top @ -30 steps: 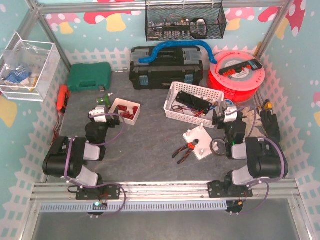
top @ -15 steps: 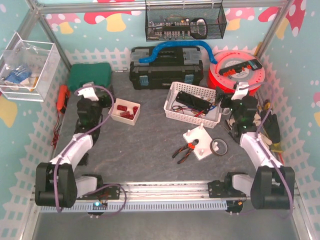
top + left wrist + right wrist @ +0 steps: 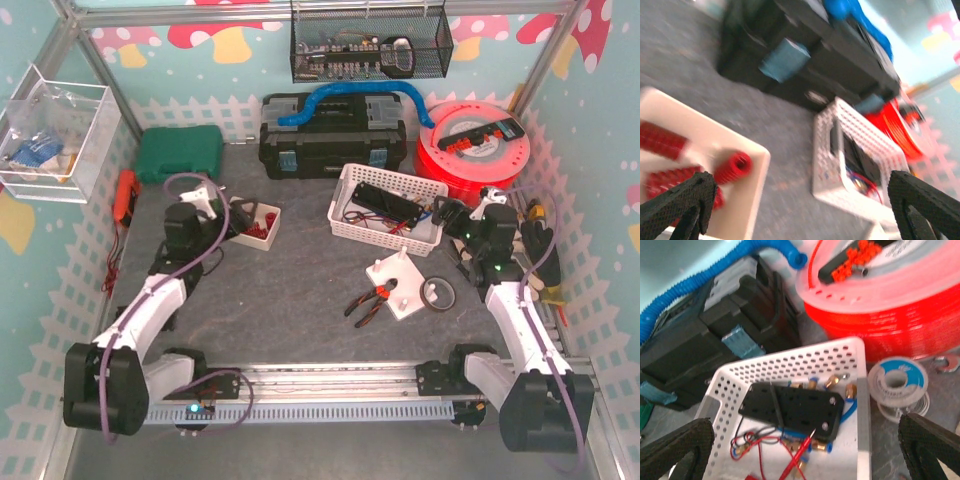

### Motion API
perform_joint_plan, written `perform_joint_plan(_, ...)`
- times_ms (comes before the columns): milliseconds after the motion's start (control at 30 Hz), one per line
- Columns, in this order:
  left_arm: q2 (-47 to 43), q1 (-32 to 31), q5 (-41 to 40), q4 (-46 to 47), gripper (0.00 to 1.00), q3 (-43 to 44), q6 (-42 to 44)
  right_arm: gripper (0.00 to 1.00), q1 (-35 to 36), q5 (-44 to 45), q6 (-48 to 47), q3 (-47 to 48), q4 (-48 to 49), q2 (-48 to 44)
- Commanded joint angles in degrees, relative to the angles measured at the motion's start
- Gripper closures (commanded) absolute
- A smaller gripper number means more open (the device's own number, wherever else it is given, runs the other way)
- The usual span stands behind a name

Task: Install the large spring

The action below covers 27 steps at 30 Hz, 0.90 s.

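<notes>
Grey desk (image 3: 300, 320) fills the floor of a fenced cell with mushroom-printed walls. On it the left hand (image 3: 228, 212) stands with its fingers wide apart and nothing between them, poised over the near-left edge of a small white tray (image 3: 268, 236). The red springs (image 3: 732, 167) lie loose inside that tray, one of them showing its open end in the left wrist view; which one is the large one cannot be told. The picture there is blurred.

Across the desk, the right hand (image 3: 448, 214) is likewise spread and empty, just beside the right end of a white perforated basket (image 3: 790, 357) that holds a black box (image 3: 792, 407) and tangled wires. A solder spool (image 3: 899, 385) sits just right of the basket. Behind both are a black toolbox (image 3: 333, 135) and a red reel (image 3: 475, 150). Nearer the arm bases, a white block (image 3: 400, 285) lies between pliers (image 3: 365, 300) and a tape ring (image 3: 438, 292).
</notes>
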Motion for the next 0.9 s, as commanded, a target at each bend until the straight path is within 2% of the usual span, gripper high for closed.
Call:
perform_joint_plan(0, 0.55, -8.12, 3.80, -1.66, 0.10, -0.99, -0.60, 0.01, 0.09, -6.25, 0.14, -1.09, -4.44, -1.74)
perform_joint_plan(67, 2.06, -15.73, -0.99, -3.13, 0.14, -0.53, 1.73, 0.01, 0.36, -8.15, -1.18, -2.06, -4.70, -2.37)
perform_joint_plan(200, 6.13, -28.05, -7.87, -3.82, 0.25, 0.51, 5.81, 0.01, 0.48, -3.90, -0.96, -5.46, -3.90, -4.11)
perform_joint_plan(300, 9.40, -37.17, -12.68, -4.93, 0.31, 2.09, 10.93, 0.00, 0.57, -4.10, -0.84, -8.23, -0.77, -6.01)
perform_joint_plan(467, 13.92, -49.02, -21.58, -6.80, 0.45, 4.39, 14.14, 0.01, 0.57, -4.05, -0.48, -11.51, 3.00, -8.37)
perform_joint_plan(633, 20.47, -57.67, -27.94, -6.39, 0.53, 7.12, 20.37, 0.01, 0.57, -5.08, -0.24, -12.79, 5.10, -8.22)
perform_joint_plan(867, 30.62, -58.96, -23.79, -5.29, 0.55, 12.04, 22.16, 0.01, 0.55, -5.07, 0.15, -13.41, 6.02, -8.76)
